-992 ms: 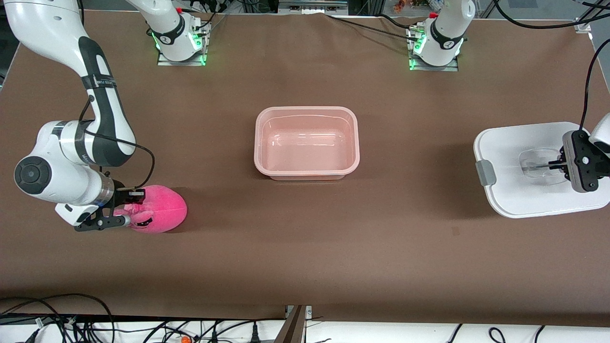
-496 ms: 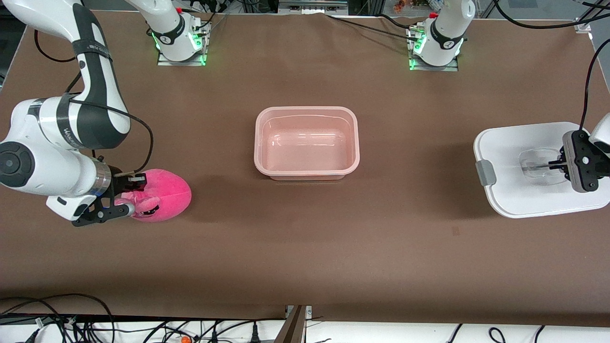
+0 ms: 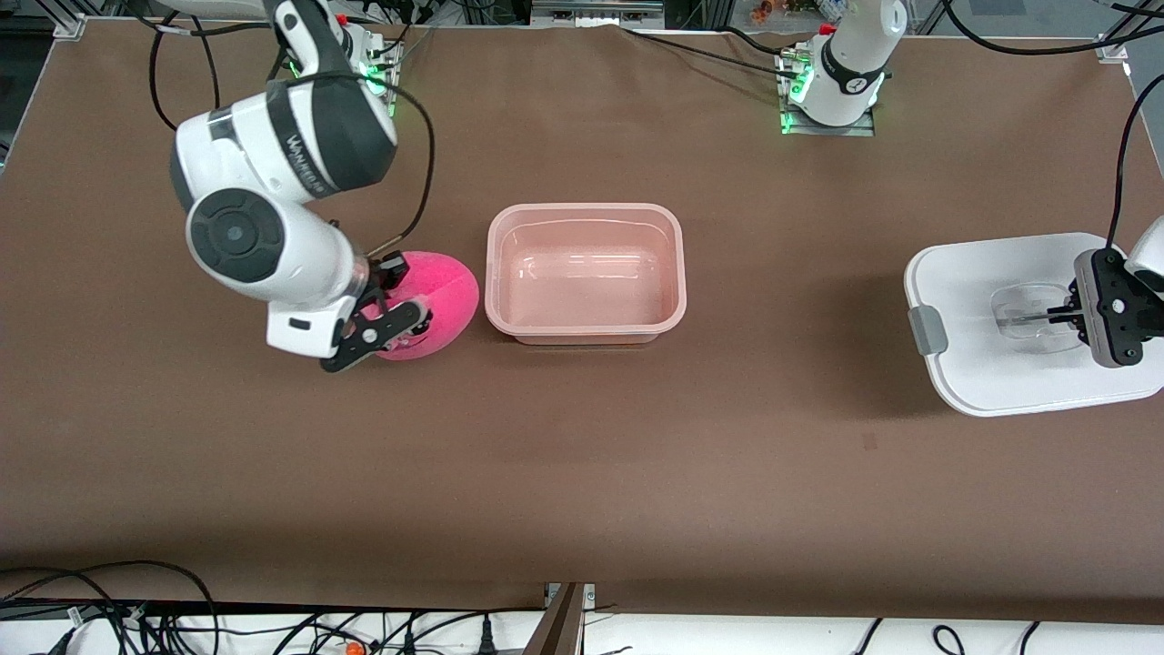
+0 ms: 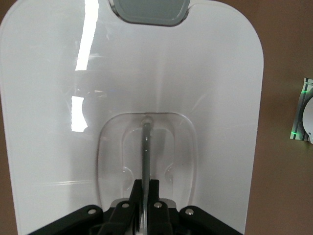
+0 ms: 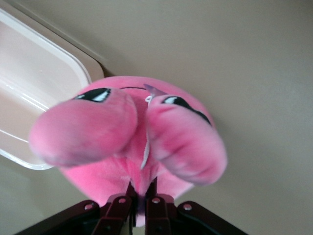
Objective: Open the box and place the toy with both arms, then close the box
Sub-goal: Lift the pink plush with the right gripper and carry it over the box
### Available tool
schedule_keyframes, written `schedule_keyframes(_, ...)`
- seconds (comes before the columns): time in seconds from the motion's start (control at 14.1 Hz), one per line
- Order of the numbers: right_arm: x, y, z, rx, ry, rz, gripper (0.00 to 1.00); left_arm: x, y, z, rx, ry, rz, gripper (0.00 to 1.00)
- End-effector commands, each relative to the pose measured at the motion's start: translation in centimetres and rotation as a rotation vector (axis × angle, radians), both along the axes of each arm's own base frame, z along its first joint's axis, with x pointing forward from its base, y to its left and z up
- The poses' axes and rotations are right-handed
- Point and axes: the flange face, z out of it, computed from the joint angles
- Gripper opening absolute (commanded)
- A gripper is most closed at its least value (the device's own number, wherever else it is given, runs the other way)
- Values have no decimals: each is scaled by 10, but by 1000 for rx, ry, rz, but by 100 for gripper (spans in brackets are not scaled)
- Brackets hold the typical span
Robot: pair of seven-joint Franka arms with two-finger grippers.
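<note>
- Brown table [image 3: 582, 473], seen from above.
- My right gripper [image 3: 386, 320], pinched shut on the pink toy [image 3: 436, 300], holds it just beside the open tub [image 3: 585, 335]; next, over the rim, then release.
- My left gripper [image 3: 1078, 314] grips the lid's handle [image 4: 145, 147]; the lid [image 3: 982, 273] rests at the left arm's end.

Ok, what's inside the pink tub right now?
Nothing: the box stands open with its bare bottom showing. The toy hangs beside it in the right gripper. The lid lies apart, its handle in the left gripper.
</note>
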Motion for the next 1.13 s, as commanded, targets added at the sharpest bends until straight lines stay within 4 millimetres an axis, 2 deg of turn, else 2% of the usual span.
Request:
schedule_keyframes(0.0, -16, 28, 20, -10, 0, 56, 0, -1, 4, 9, 14, 0, -23, 0)
schedule_keyframes(0.21, -47, 83, 35, -39, -29, 174, 0, -1, 4, 9, 16, 0, -23, 0)
schedule_keyframes(0.35, -73, 124, 32, -62, -39, 280, 0, -1, 4, 9, 16, 0, -23, 0)
schedule_keyframes(0.5, -92, 154, 21, -124, -57, 391, 0, -2, 6, 8, 16, 2, -22, 0)
schedule_keyframes(0.64, -98, 173, 12, -172, -77, 501, 0, -2, 6, 8, 16, 2, -22, 0)
schedule_keyframes(0.85, -92, 189, 1, -176, -81, 619, 0, -2, 7, 9, 16, 0, -20, 0)
schedule_keyframes(1.06, -104, 210, -5, -170, -86, 660, 0, -2, 9, 9, 16, 0, -17, 0)
